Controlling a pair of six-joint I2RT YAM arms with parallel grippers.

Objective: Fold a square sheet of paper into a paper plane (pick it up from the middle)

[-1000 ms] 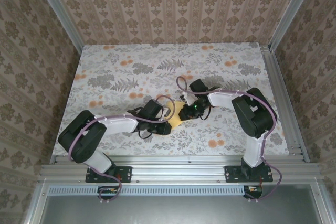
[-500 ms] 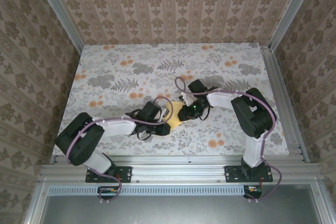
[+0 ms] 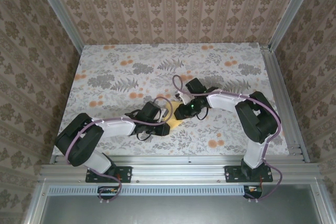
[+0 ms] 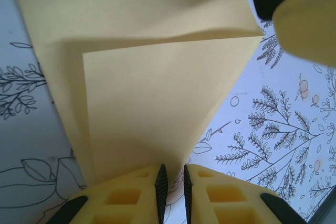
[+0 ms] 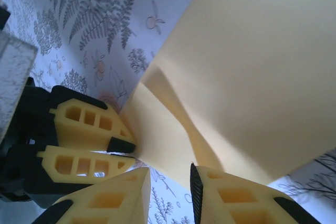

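The two arms meet over the middle of the flower-printed cloth [image 3: 131,66], and the sheet of paper [image 3: 175,123] sits between their tips, just nearer the bases than the right arm's wrist.

The left gripper [image 4: 172,182] is pinched onto the paper. In its own wrist view the two yellow fingers [image 4: 126,198] stand almost together, with only a thin slit between them, and the lower edge of the sheet runs right into that slit. The paper rises from there, tilted up off the cloth, and it is already partly folded: one layer lies over another, with a straight crease running across the upper part.

The right gripper [image 5: 169,192] has its jaws apart, and bare cloth shows through the gap between them. The folded edge of the sheet [image 5: 252,77] comes down close to one of its fingers [image 5: 236,200], but whether it touches I cannot tell. From this wrist the left gripper [image 5: 128,148] appears at the left, its tips closed on the near corner of the paper.

In the left wrist view one finger of the right gripper [image 4: 302,17] hangs at the top right, beside the sheet's upper corner
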